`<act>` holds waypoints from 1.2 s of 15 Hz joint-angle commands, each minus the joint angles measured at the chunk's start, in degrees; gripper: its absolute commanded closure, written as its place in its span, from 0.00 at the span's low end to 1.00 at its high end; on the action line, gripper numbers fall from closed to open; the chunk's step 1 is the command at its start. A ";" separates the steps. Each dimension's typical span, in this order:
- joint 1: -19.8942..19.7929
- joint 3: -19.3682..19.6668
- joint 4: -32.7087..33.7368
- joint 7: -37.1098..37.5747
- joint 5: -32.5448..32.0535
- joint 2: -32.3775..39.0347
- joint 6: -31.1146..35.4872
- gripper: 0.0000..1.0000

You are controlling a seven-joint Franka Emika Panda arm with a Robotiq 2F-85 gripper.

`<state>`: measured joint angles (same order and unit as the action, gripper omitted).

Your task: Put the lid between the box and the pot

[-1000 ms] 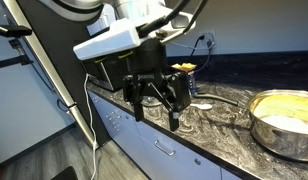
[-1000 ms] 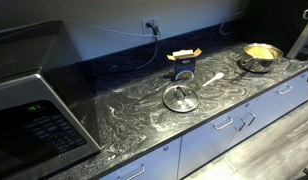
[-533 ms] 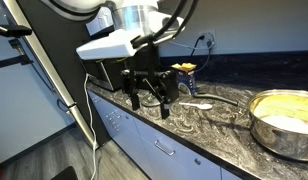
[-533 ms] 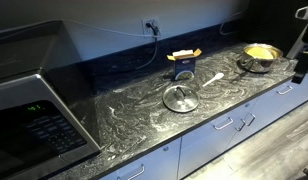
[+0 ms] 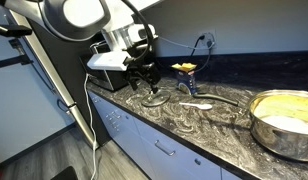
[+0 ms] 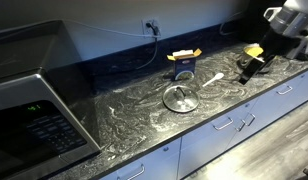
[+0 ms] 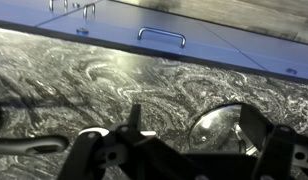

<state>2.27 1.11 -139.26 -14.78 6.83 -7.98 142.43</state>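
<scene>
Glass lid (image 6: 180,98) flat on counter (image 6: 124,112) | tool (image 6: 244,72) seemingly apart, clear of lid | box (image 6: 181,65) just behind lid

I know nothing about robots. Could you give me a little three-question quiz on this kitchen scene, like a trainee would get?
1. True or false: the lid lies flat on the counter.
2. What does the hand hold? A lid, B white spoon, C nothing.
3. Fill in: the inside of the pot is pale ____.
Key: 1 true; 2 C; 3 yellow.
</scene>
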 commanded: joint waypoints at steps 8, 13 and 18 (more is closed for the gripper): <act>4.08 -6.34 1.46 5.09 -0.79 6.76 8.96 0.00; 3.82 -6.18 2.86 8.01 0.24 8.20 8.90 0.00; 3.66 -5.99 7.92 17.40 -2.64 13.00 6.85 0.00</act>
<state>6.23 -4.86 -135.69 -3.17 6.32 1.57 151.27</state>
